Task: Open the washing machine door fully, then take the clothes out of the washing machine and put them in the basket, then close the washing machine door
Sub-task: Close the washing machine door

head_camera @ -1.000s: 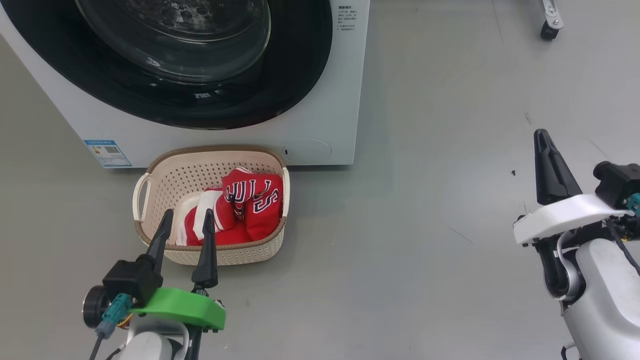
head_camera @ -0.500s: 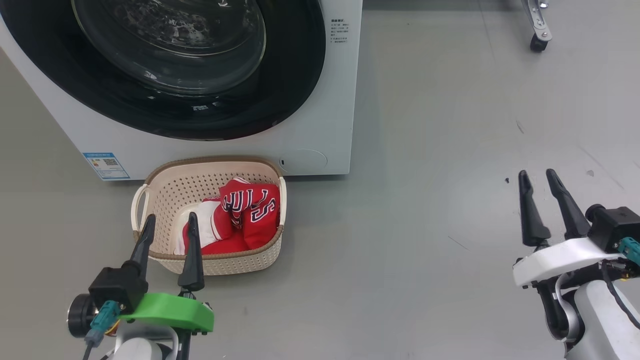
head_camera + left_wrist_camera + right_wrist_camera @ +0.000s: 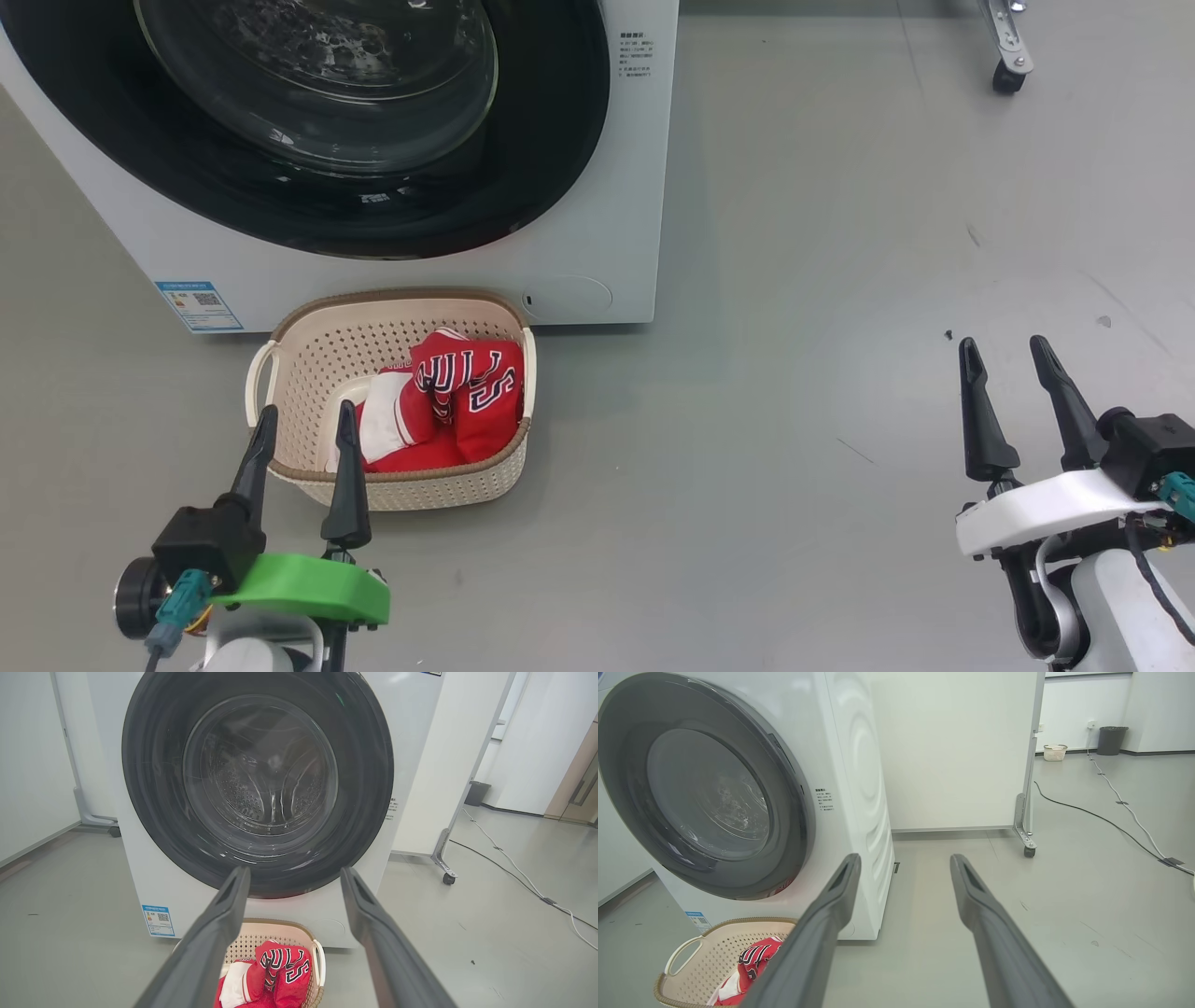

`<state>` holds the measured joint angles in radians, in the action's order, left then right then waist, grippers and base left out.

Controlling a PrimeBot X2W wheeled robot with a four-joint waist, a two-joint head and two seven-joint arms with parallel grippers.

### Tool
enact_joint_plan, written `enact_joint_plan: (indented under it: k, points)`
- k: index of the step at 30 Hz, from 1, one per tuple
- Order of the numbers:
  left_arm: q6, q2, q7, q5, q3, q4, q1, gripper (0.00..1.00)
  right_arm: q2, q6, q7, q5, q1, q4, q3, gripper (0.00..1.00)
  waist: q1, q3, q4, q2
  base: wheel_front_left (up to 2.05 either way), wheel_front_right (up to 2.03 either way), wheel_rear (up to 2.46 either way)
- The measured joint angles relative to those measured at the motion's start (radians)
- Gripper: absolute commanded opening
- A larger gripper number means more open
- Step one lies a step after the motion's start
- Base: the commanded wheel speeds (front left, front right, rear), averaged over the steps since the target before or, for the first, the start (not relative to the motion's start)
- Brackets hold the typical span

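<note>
Left gripper is hanging with its jaws spread wide and gripping nothing, fingers pointing at the near-left part of the basket. In the head view its fingers are overlapping the basket's near rim; can't tell if they are touching it. The clothes are lying inside the basket, just past the left gripper's fingertips and a bit to their right: the red jersey is bunching up in the right half and the white fabric is sitting to its left. Right gripper is also standing wide open and empty, hovering over bare floor, well apart from the basket and clothes on their right side. The basket is resting on the floor just beside the base of the washing machine, under the washing machine door. The door is sitting shut against the machine front, and the left gripper is pointing roughly toward it.
</note>
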<state>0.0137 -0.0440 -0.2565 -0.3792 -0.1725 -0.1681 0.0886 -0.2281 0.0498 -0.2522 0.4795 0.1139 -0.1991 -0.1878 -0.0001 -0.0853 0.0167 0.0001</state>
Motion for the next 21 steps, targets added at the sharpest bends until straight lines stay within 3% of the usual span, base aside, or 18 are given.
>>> enact_joint_plan:
  k: [21]
  points:
    - [-0.001, 0.001, 0.0, 0.037, 0.001, -0.006, -0.01, 1.0, 0.027, 0.011, 0.0, -0.042, -0.03, 0.024, 0.037, 1.0, 0.0, 0.001, -0.004, 0.0, 0.0, 0.0, 0.0]
